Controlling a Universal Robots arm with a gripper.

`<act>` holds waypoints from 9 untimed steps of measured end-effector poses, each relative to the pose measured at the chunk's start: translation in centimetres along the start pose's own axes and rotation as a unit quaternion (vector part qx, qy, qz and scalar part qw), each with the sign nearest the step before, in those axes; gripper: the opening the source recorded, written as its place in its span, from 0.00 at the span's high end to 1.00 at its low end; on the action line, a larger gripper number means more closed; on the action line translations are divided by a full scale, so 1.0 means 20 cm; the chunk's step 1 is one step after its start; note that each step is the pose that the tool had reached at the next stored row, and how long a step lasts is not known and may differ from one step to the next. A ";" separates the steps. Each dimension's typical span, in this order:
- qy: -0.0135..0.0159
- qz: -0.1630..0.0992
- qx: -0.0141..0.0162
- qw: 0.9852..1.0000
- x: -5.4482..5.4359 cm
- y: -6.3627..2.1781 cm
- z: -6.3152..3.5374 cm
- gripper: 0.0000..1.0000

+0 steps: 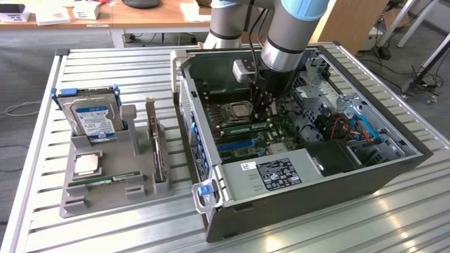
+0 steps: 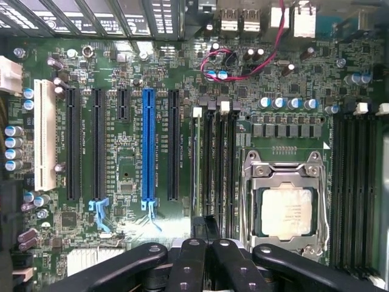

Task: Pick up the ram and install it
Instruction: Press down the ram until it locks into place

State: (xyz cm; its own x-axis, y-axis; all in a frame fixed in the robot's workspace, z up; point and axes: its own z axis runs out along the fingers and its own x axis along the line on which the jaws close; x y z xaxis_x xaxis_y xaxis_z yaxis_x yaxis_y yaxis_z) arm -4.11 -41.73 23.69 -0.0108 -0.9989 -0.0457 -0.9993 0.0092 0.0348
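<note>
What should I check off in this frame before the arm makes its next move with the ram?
1. Gripper shut: ok.
2. Gripper over the memory slots beside the processor socket: ok.
3. ram standing along the slots next to the socket: ok.
4. ram fully seated: cannot tell.
5. Slot end latches closed: cannot tell.
6. Red and blue cables apart from the gripper, toward the exterior view's right: ok.
</note>
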 end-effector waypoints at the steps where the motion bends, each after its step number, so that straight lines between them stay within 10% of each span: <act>1: 0.000 0.000 0.000 1.000 0.00 0.000 -0.008 0.89; 9: 0.000 0.000 0.000 1.000 0.00 0.002 -0.070 0.89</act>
State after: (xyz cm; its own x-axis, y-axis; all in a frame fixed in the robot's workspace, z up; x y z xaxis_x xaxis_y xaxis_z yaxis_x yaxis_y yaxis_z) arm -4.11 -41.73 25.10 -0.0108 -0.9989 -0.0457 -0.9993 0.0092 0.0349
